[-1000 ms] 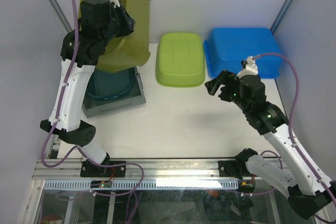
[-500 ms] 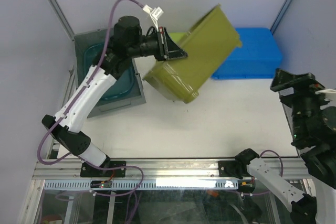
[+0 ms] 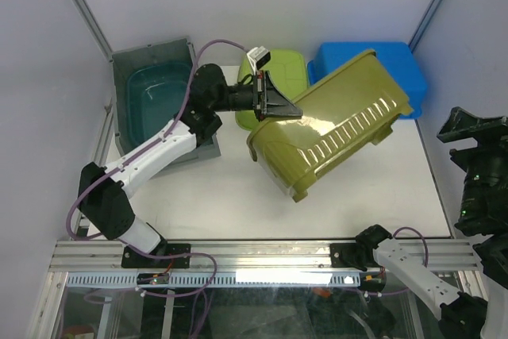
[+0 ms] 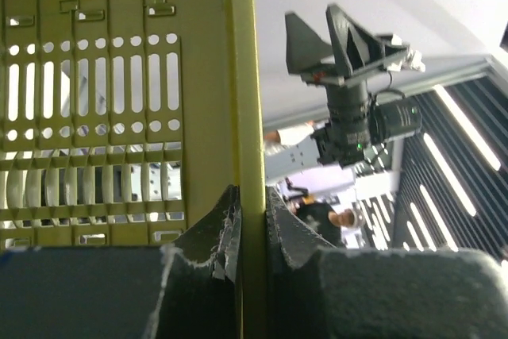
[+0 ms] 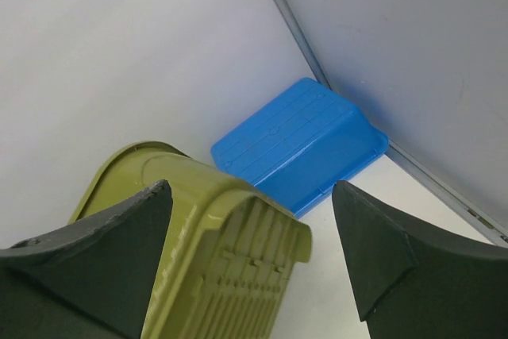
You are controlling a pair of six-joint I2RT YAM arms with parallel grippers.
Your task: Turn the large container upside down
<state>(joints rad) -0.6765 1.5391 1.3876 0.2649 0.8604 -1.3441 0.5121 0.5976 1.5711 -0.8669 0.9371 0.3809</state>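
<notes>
The left arm [image 3: 159,152] is reaching across the middle of the tabletop [image 3: 214,204], and its jaws are clenching hard on the edge of the large olive-green container [image 3: 341,129]. From the wrist view, the thin yellow-green wall [image 4: 119,77] is sitting pinched between the two dark fingers [image 4: 202,236]. The container is hanging tipped over on its side above the centre-right of the tabletop, its slotted wall facing up and its long body slanting from near the front toward the back right. I cannot tell whether its lower end is touching the surface. Behind it a blue tub [image 3: 397,69] is lying bottom-up in the back right corner, with a smaller light-green tub [image 3: 286,65] beside it, partly hidden. A grey bin [image 3: 151,93] is sitting at the back left. The right arm [image 3: 476,188] is holding off at the right edge, its jaws spread wide and gripping nothing, pointing toward the container.
</notes>
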